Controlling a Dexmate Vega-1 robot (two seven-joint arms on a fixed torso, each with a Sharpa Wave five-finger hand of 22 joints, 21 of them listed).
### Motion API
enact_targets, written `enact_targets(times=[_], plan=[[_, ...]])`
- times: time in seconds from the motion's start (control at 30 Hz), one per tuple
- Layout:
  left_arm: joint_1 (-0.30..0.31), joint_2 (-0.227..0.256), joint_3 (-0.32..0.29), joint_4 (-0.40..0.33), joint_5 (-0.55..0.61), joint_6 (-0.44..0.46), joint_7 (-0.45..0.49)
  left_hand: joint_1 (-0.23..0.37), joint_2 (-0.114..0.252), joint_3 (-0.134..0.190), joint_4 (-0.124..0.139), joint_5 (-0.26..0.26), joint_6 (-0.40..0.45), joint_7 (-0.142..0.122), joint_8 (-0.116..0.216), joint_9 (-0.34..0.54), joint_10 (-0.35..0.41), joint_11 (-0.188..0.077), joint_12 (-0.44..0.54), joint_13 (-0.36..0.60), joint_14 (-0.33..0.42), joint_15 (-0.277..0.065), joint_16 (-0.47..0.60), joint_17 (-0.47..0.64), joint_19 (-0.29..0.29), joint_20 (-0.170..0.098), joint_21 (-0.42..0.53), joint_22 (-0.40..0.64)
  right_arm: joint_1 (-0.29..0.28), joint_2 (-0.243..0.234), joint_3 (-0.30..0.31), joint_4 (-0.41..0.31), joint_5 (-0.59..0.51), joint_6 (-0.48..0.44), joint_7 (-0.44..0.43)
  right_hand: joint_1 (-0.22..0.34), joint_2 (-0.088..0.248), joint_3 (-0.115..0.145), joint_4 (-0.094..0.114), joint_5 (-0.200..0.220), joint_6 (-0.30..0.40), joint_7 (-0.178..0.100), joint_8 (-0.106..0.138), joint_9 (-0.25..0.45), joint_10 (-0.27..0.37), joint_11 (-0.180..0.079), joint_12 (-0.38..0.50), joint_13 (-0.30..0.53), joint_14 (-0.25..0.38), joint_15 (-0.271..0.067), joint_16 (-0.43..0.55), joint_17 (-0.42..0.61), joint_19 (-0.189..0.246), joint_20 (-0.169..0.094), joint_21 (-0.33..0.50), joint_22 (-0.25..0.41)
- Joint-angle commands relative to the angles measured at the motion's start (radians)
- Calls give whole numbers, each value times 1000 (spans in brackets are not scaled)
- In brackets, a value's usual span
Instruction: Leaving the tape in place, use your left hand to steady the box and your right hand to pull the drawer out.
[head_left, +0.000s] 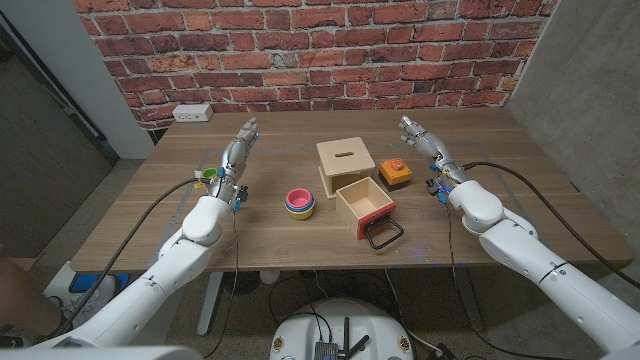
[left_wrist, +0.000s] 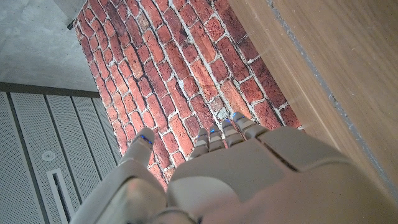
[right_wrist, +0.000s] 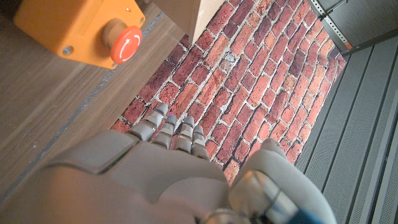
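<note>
Two arms come in over the near edge of the wooden table (head_left: 150, 230), neither touching anything. Nearest the edge is the drawer (head_left: 365, 205), pulled out of its box and lying on the tabletop, pink-red sided, with a black loop handle (head_left: 384, 235) pointing toward the robot. Left of the drawer, a small stack of coloured bowls (head_left: 299, 203), pink on the inside. Just behind the drawer sits the box (head_left: 345, 160), pale wood with a slot in its top; drawer's far corner is close to the box, contact unclear. Right of the box, an orange button unit (head_left: 396, 173) with a red cap, also seen from the right wrist (right_wrist: 81, 28). Left hand (head_left: 240, 150) held out well left of the box, fingers stretched and apart, grasping nothing; same from its wrist view (left_wrist: 211, 168). Right hand (head_left: 418, 136) beyond the button unit, fingers extended, released, empty (right_wrist: 168, 155). Farthest: white power strip (head_left: 192, 113) at the back edge, then brick wall (head_left: 320, 50).
</note>
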Motion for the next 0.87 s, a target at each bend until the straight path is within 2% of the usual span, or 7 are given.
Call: enact_targets(times=[0.03, 0.13, 0.2, 0.43, 0.57, 0.87], plan=[[-1, -30, 0, 49, -65, -39, -52, -10, 59, -8, 27, 5, -18, 4, 5, -1, -17, 0, 2, 1, -17, 4, 2, 5, -31, -97, -4, 5, 9, 94, 8, 131, 170, 156, 68, -30, 2, -3, 15, 9, -8, 15, 3, 1, -10, -3, 2, 2, -11, 5, 8, -5, -40, -3, -7, 1], [-10, -43, 3, 74, -87, -54, -74, -10, 57, -19, 48, 6, -27, 3, 5, -1, -20, 0, 5, 1, -9, 2, 8, 5, -49, -94, -3, 5, 12, 101, 5, 139, 175, 153, 62, -42, 2, -6, 22, 12, -13, 23, 3, 1, -14, -5, 3, 1, -23, 9, 6, -9, -56, -4, -6, 2], [-16, -54, 6, 91, -98, -66, -84, -10, 56, -21, 52, 7, -29, 3, 4, -1, -20, 0, 6, 1, -5, 3, 10, 4, -52, -94, -3, 5, 15, 115, 5, 154, 201, 165, 75, -52, 2, -8, 28, 15, -31, 31, -1, 1, -26, -4, 1, 1, -33, 17, 5, -13, -74, -4, -5, 2], [-38, -80, 12, 136, -123, -88, -111, -7, 52, -32, 68, 9, -37, 4, 5, -2, -18, 0, 8, 0, 11, 6, 14, 2, -70, -93, -2, 4, 19, 164, 8, 210, 244, 224, 87, -70, 6, -10, 38, 23, -79, 34, -7, 0, -65, -4, -4, 0, -41, 51, 7, -28, -93, 3, 3, 2], [-48, -100, 14, 163, -147, -101, -127, -6, 51, -35, 72, 9, -40, 6, 5, -2, -19, 2, 8, 0, 11, 7, 13, 1, -74, -94, -2, 4, 21, 172, 12, 227, 279, 232, 113, -77, 9, -9, 43, 27, -114, 39, -10, 0, -89, 1, -5, -1, -42, 54, 9, -36, -97, 4, 6, 2], [-51, -123, 14, 190, -217, -92, -172, -3, 48, -44, 85, 11, -40, 7, 7, -3, -37, 0, 4, -1, -9, 1, 5, 0, -79, -95, 3, 4, 47, 207, 13, 292, 358, 226, 165, -88, 11, -10, 51, 33, -138, 43, -8, -1, -99, 7, -1, -1, -57, 46, 6, -41, -99, 0, 9, 2]])
